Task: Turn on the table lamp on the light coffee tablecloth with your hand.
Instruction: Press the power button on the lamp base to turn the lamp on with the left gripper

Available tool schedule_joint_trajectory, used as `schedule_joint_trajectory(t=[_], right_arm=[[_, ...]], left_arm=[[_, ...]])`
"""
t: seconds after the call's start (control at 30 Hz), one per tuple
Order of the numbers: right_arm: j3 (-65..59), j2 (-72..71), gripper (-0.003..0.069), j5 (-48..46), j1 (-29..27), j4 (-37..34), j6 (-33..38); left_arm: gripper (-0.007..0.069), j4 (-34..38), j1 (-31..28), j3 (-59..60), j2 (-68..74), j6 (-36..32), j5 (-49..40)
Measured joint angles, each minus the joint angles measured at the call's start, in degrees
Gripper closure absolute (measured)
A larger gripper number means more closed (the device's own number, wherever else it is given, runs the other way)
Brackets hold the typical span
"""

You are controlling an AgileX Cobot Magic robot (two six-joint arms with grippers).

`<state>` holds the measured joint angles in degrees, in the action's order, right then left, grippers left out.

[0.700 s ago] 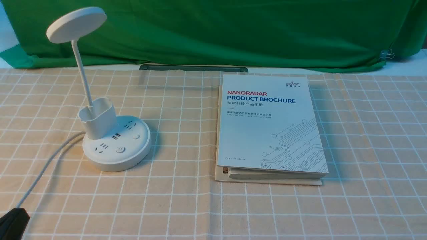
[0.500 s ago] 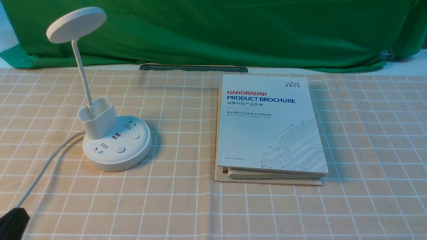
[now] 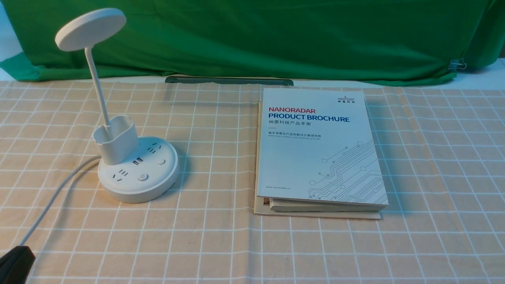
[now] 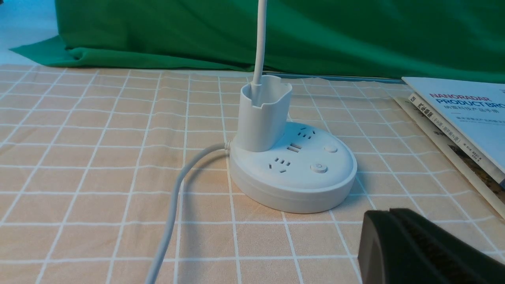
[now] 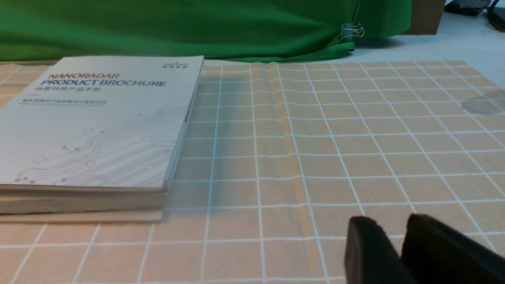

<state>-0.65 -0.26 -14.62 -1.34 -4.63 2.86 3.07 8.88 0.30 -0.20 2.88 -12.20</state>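
The white table lamp stands on the left of the light coffee tablecloth, its disc head unlit and its white cord trailing to the near left. In the left wrist view the lamp base shows its round power button. My left gripper sits at the near left corner, well short of the lamp. In its wrist view its jaws are pressed together and empty. My right gripper hovers low over bare cloth with its tips slightly apart, empty, and is out of the front view.
A white product brochure lies on another booklet right of centre, and it also shows in the right wrist view. A green backdrop cloth hangs along the far edge. A dark bar lies below it.
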Motion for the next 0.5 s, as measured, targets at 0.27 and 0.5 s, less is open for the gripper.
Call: schedule_joint_trajectory(t=[0.27,0.5], right_arm=[[0.0,0.0,0.0437,0.0,0.0,0.0,0.0],[0.0,0.0,0.0421,0.0,0.0,0.0,0.0]], left_arm=[[0.0603,-1.52,0.0,0.0,0.0,-1.19,0.0],[0.0603,-2.59,0.0,0.0,0.0,-1.52,0.0]])
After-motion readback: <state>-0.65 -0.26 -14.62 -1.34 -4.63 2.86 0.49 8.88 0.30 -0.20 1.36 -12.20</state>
